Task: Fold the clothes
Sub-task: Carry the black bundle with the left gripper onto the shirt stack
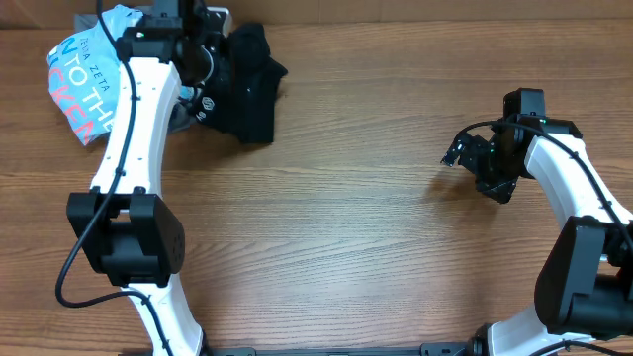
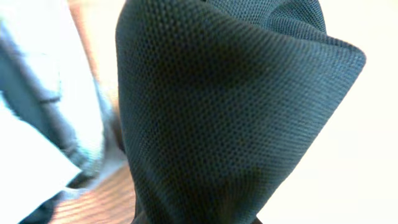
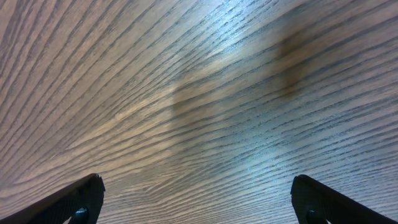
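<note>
The clothes, a black T-shirt (image 1: 249, 87), hang from my left gripper above the table's back left, with a small white logo at the left edge. My left gripper (image 1: 208, 67) carries the shirt through the air and is shut on a fold of it. In the left wrist view the black mesh fabric (image 2: 230, 112) rises out of the jaws and fills most of the frame, hiding the fingers. My right gripper (image 1: 477, 170) hovers over bare wood at the right, far from the shirt. It stands wide open (image 3: 196, 193) with nothing between its fingertips (image 3: 87, 193).
A light blue tee with white and coral lettering (image 1: 84, 84) lies crumpled at the back left corner, right beside the black shirt; it shows blurred (image 2: 37, 93) in the left wrist view. The wooden table (image 1: 346, 227) spans the rest.
</note>
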Motion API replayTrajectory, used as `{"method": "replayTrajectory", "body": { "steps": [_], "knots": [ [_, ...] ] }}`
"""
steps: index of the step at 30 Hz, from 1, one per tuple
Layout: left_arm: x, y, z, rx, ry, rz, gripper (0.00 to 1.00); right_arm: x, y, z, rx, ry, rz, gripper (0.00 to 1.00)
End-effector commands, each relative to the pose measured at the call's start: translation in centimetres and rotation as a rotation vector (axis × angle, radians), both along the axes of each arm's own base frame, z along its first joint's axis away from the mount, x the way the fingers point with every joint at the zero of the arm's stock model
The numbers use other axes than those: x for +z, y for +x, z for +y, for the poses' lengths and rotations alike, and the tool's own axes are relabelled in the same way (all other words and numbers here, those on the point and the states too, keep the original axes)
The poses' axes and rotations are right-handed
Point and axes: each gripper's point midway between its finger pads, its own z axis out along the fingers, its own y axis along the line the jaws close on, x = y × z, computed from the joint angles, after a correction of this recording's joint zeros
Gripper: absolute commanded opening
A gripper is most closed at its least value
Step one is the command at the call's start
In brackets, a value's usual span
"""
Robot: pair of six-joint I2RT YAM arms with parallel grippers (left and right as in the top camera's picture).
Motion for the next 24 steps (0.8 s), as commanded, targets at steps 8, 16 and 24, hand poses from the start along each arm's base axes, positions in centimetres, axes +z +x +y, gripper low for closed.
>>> {"method": "replayTrajectory", "body": {
  "steps": [8, 16, 24],
  "knots": [
    [8.0, 2.8, 4.2, 0.126, -0.053, -0.200, 0.04, 0.7, 0.6, -0.2, -0.006, -0.010, -0.027, 1.00],
    [11.5, 3.2, 6.8, 0.187, -0.117, -0.273, 0.04, 0.7, 0.6, -0.2, -0.006, -0.010, -0.027, 1.00],
    [11.2, 2.9, 11.6, 0.308, -0.099, -0.271, 0.04, 0.7, 0.6, -0.2, -0.006, -0.010, -0.027, 1.00]
  ]
}}
